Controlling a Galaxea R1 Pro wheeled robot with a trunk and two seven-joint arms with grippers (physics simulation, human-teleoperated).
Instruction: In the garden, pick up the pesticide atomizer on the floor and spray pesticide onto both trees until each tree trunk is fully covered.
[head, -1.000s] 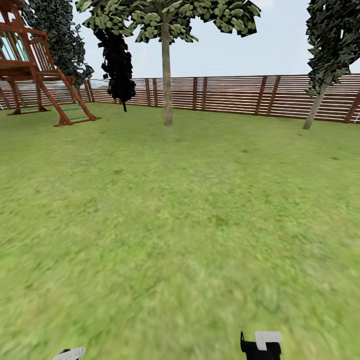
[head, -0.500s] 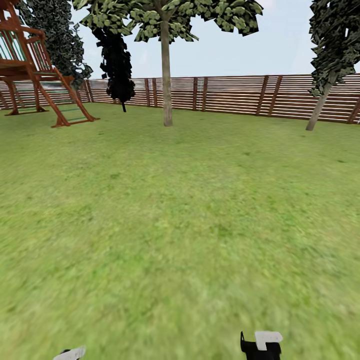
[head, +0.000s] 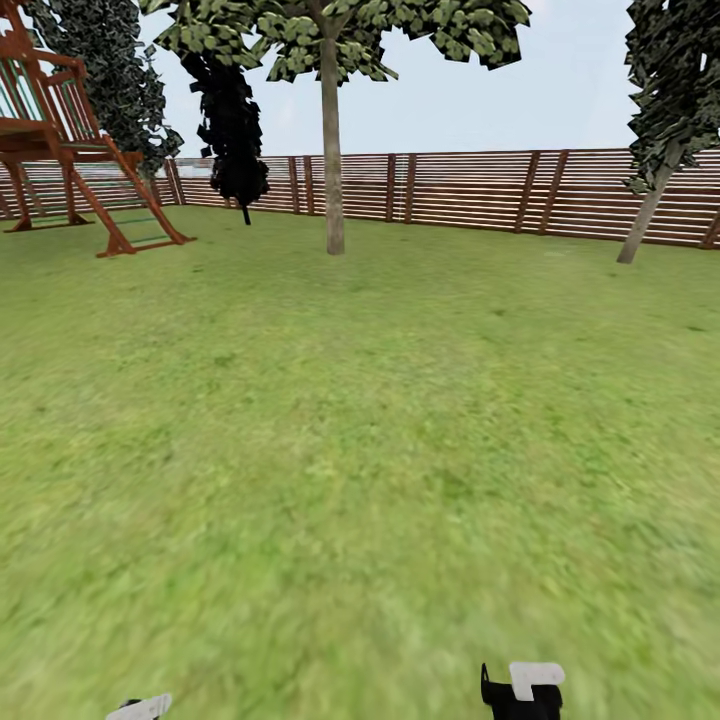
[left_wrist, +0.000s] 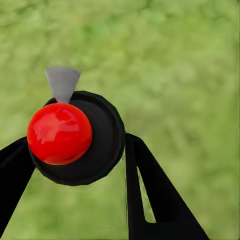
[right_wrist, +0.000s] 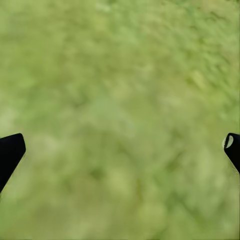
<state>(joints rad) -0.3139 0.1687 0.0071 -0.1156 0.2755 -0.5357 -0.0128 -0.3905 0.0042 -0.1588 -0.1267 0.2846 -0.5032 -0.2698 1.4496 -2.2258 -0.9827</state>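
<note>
The pesticide atomizer (left_wrist: 75, 137), a black bottle seen from above with a red top (left_wrist: 59, 133) and a grey nozzle, sits between the fingers of my left gripper (left_wrist: 75, 165), which is shut on it over grass. My right gripper (right_wrist: 120, 150) hangs open above the lawn with its fingers wide apart and nothing between them. Far ahead in the head view stands a tree with a straight pale tree trunk (head: 333, 160) and a green canopy. At the far right a second tree has a leaning pale trunk (head: 645, 215).
Green lawn (head: 360, 450) stretches from me to a reddish-brown slat fence (head: 470, 190). A wooden play structure (head: 70, 140) stands at the back left, with a near-black thin-stemmed tree (head: 235, 130) beside it. Small parts of my arms (head: 522, 688) show at the lower edge.
The head view has crept forward over the lawn: the play structure drifts left and the right tree drifts right. Both arms stay where they were in the picture.
</note>
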